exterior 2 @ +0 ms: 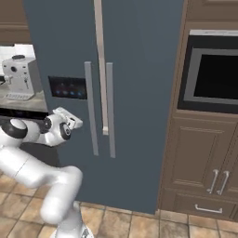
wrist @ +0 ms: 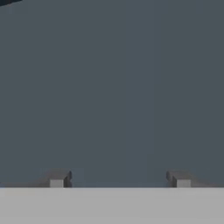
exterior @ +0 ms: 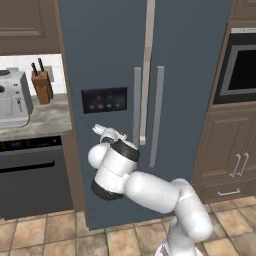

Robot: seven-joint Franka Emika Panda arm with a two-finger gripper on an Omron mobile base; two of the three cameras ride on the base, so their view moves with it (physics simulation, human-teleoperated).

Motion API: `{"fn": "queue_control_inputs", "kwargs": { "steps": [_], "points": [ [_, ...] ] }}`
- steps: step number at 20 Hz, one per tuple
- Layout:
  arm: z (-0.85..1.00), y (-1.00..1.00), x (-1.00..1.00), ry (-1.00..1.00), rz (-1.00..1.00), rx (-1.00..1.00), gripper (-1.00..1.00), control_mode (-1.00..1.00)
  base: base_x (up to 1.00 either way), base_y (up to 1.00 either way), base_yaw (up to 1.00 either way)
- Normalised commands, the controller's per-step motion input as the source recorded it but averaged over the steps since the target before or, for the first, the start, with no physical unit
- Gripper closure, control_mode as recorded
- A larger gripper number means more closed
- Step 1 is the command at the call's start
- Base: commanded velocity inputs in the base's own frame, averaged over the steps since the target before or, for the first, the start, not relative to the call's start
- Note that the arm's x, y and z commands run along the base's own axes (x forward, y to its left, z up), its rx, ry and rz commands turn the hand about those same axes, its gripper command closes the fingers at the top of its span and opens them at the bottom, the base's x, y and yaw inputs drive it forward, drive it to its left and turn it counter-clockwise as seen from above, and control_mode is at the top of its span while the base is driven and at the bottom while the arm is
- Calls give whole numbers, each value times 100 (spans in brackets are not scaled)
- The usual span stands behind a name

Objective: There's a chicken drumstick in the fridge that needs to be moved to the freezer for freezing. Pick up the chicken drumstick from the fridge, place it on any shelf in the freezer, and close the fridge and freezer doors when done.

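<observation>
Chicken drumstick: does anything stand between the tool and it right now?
Yes. Both tall dark blue-grey doors look closed: the plain-fronted fridge door and the freezer door with the black dispenser panel. The tool, fingers apart, faces the freezer door's flat front just below that panel.

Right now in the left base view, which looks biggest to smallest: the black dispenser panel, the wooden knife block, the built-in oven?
1. Built-in black oven, though cut off by the frame
2. Black dispenser panel
3. Wooden knife block, standing farther back

Dark blue-grey doors (exterior: 105,60), grey bar handles (exterior: 158,115), black blue-lit panel (exterior: 104,100)
</observation>
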Motion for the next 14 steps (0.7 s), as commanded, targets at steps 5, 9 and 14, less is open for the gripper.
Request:
{"fn": "queue_control_inputs", "kwargs": {
  "steps": [5,9,14],
  "points": [
    [7,-77,68,-10,10,15,-100,-100,0,0,0],
    [39,-49,12,-6,3,10,-100,-100,0,0,0],
    [60,-2,-18,0,0,0,-100,-100,0,0,0]
  ]
}}
